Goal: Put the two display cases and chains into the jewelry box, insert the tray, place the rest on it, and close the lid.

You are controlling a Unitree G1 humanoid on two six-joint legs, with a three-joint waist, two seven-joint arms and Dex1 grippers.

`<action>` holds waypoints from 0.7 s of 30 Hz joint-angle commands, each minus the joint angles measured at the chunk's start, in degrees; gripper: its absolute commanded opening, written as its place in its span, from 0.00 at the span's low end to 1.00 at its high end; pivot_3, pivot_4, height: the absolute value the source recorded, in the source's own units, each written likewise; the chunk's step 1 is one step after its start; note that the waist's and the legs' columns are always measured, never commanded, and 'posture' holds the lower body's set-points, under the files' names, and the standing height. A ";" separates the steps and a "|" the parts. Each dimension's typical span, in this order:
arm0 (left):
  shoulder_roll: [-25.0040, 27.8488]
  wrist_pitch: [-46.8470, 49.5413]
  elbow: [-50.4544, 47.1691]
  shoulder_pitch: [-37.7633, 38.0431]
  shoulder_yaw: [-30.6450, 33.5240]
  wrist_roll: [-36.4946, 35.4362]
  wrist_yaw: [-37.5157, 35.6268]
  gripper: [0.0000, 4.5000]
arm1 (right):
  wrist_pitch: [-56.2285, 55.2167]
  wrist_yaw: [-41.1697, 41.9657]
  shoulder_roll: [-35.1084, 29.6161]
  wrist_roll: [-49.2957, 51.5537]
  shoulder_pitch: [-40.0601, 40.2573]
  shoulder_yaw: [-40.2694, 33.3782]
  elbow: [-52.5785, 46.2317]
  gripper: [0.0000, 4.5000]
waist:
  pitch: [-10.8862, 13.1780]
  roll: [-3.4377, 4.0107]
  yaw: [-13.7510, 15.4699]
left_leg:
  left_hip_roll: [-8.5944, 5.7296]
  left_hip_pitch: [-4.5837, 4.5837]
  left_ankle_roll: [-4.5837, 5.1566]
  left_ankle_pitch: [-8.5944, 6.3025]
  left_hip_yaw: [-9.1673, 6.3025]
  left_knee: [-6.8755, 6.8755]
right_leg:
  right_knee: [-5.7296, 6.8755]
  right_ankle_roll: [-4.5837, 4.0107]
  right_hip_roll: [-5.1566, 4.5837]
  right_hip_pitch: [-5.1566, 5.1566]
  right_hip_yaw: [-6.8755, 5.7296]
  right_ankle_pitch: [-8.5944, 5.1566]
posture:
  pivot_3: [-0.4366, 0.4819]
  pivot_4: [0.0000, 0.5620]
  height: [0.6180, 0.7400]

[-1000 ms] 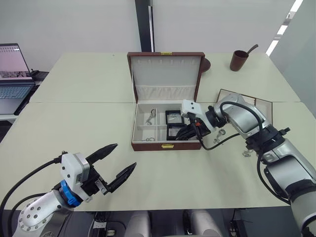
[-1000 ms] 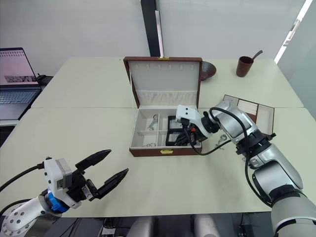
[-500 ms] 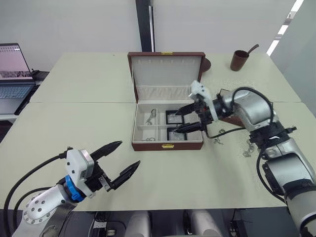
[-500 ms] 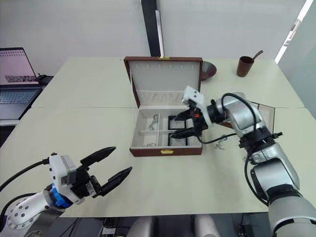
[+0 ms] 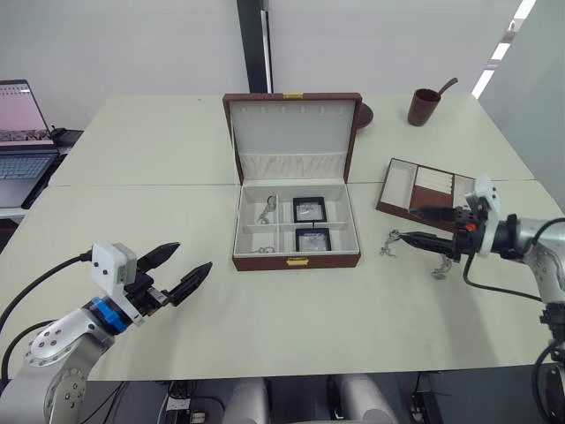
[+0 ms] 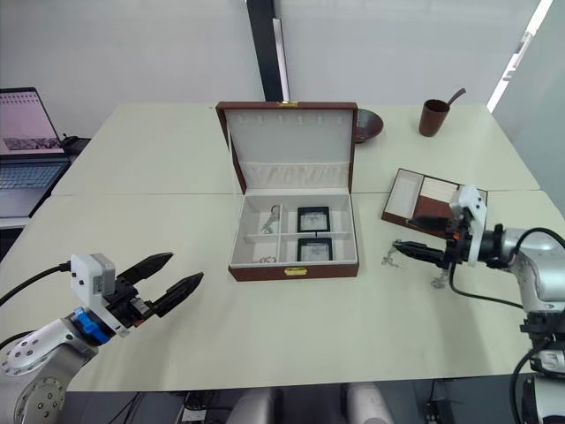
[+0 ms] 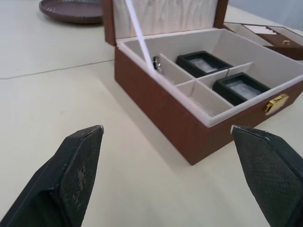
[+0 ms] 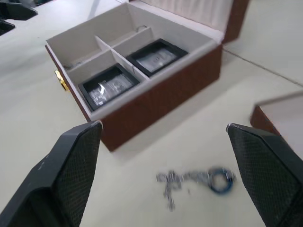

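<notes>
Two square black display cases (image 5: 310, 208) lie in the right compartments of the open reddish-brown jewelry box (image 5: 295, 261); both black-fingered grippers, left (image 5: 180, 270) and right (image 5: 413, 224), hang empty, fingers apart

At nine o'clock of the head views, a laptop (image 5: 19, 141) is running off the picture's edge. Behind the jewelry box (image 5: 296, 231), at one o'clock of it, the raised lid (image 5: 292, 134) is covering most of a dark bowl (image 6: 371, 125). In the right wrist view a chain (image 8: 195, 180) is lying blurred, and the tray (image 8: 279, 119) is getting cut by the edge.
</notes>
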 commanded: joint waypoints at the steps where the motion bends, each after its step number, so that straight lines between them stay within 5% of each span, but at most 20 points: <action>1: 0.70 -3.46 8.40 -3.02 3.58 2.72 0.63 1.00 | -3.52 -3.66 0.22 1.78 7.02 -7.38 -0.42 0.99 | 0.00 0.01 0.11 | 0.00 0.00 0.00 0.00 0.03 0.00 | 0.00 0.00 0.01 -0.01 0.03 0.00 | 0.48 0.27 1.00; 9: -1.08 -9.59 17.92 -7.23 6.80 7.36 5.71 1.00 | -10.52 -12.66 1.68 1.87 15.71 -15.97 1.83 0.99 | 0.00 0.01 -0.04 | 0.00 0.01 0.00 0.00 0.09 0.00 | -0.02 0.02 0.00 -0.01 0.11 0.00 | 0.48 0.27 1.00; 21: -4.31 -15.43 20.81 -5.80 9.77 11.47 13.45 1.00 | -21.63 -22.43 4.60 -0.52 15.50 -17.88 10.91 0.99 | -0.01 0.00 0.08 | -0.02 0.00 0.00 0.00 0.09 0.00 | -0.02 0.02 -0.01 0.01 0.12 0.00 | 0.48 0.27 1.00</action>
